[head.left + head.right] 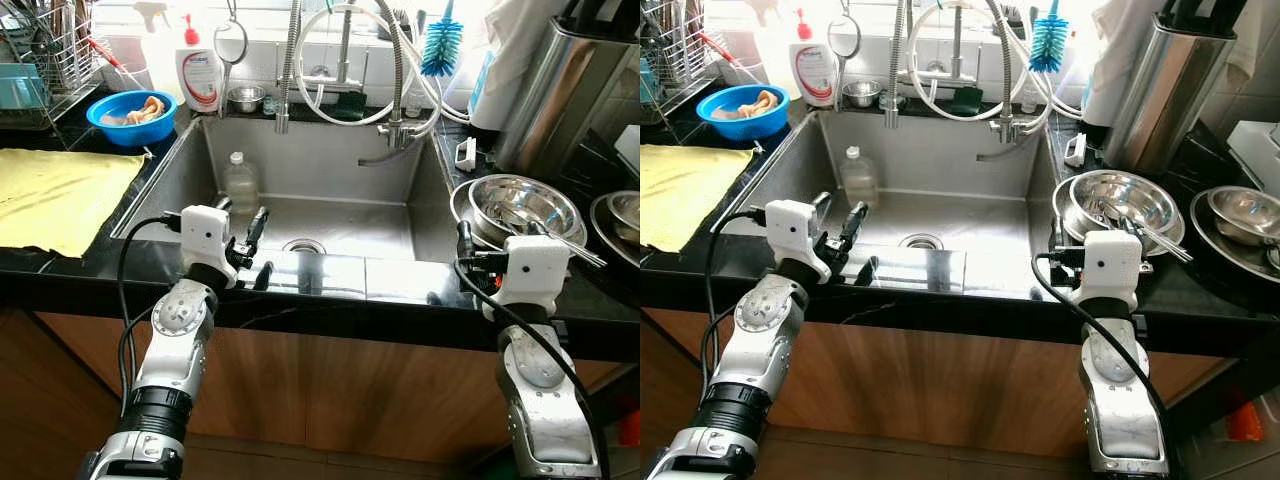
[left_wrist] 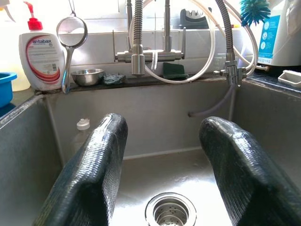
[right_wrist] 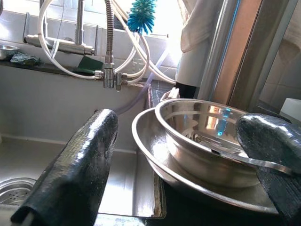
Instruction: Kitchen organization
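A: Position of the left gripper [image 1: 258,250]?

B: Over the near edge of the steel sink [image 1: 330,170], fingers spread wide, nothing between them. Drain [image 2: 170,210] sits straight ahead and just below the fingertips. Past it, against the far-left corner of the basin, a clear plastic bottle [image 1: 240,183] with a white cap stands upright, well apart from the fingers.

A: And beyond the basin?

B: Back ledge beyond the left gripper: soap bottle [image 2: 43,57] with red pump, a hanging strainer [image 2: 71,33] beside it, a small steel bowl [image 2: 88,76], a green sponge [image 2: 175,70]. Faucet [image 2: 137,44] with looped hoses in the middle; a blue bottle brush [image 1: 441,45] further right.

A: Right gripper [image 3: 183,155]?

B: At the counter edge right of the sink, fingers parted, gripping nothing. Directly in front of it, stacked steel bowls [image 1: 525,208] on the black counter [image 1: 590,290]; a utensil lies across the top bowl, its handle reaching toward one fingertip. Whether it touches, cannot tell. Another steel bowl [image 1: 1248,214] further right of that gripper; a tall steel canister [image 1: 555,90] behind the stack.

A: Left of the left gripper?

B: Yellow cloth [image 1: 60,195] flat on the counter. Behind it a blue bowl [image 1: 131,115] with something pale inside, and a dish rack [image 1: 45,65] in the corner.
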Available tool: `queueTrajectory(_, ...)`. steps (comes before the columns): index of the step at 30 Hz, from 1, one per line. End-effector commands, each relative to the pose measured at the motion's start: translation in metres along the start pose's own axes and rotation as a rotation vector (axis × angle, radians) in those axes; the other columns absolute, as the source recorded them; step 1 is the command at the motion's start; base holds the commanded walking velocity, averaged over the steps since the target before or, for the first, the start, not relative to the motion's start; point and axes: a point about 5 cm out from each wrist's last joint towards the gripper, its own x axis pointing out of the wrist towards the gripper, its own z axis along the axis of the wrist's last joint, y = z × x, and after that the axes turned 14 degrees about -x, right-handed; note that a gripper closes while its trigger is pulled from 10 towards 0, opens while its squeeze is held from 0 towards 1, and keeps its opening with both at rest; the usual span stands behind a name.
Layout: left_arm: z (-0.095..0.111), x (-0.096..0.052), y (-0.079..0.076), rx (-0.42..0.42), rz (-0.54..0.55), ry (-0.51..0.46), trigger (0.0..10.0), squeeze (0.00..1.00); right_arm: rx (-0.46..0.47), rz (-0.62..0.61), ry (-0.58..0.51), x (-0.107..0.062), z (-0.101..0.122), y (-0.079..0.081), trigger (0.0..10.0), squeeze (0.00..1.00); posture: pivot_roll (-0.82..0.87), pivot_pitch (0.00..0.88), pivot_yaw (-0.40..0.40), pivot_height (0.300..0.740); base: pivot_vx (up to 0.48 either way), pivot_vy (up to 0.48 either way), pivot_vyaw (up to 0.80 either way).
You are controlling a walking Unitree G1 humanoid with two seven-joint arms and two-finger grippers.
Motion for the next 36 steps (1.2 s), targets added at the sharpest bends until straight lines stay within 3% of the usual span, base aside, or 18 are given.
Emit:
queueTrajectory(1,0.0047,0.003,-0.0017,0.011,-0.008,-0.023,10.0,0.0,-0.001,-0.014,0.001,0.0024,-0.0008,-0.0016,0.0,0.0,-0.02,0.0,-0.018,0.74,0.0,0.0,0.0)
queueTrajectory(20,0.0024,-0.0024,0.0001,0.021,0.004,-0.017,10.0,0.0,0.022,-0.048,-0.004,0.0058,0.0015,0.0001,0.0,0.0,-0.01,0.0,-0.023,0.74,0.0,0.0,0.0)
queueTrajectory(36,0.0063,0.0013,0.0008,0.031,0.009,-0.03,10.0,0.0,0.032,-0.08,-0.018,0.0105,0.0058,-0.0038,0.0,0.0,-0.01,0.0,-0.018,0.74,0.0,0.0,0.0)
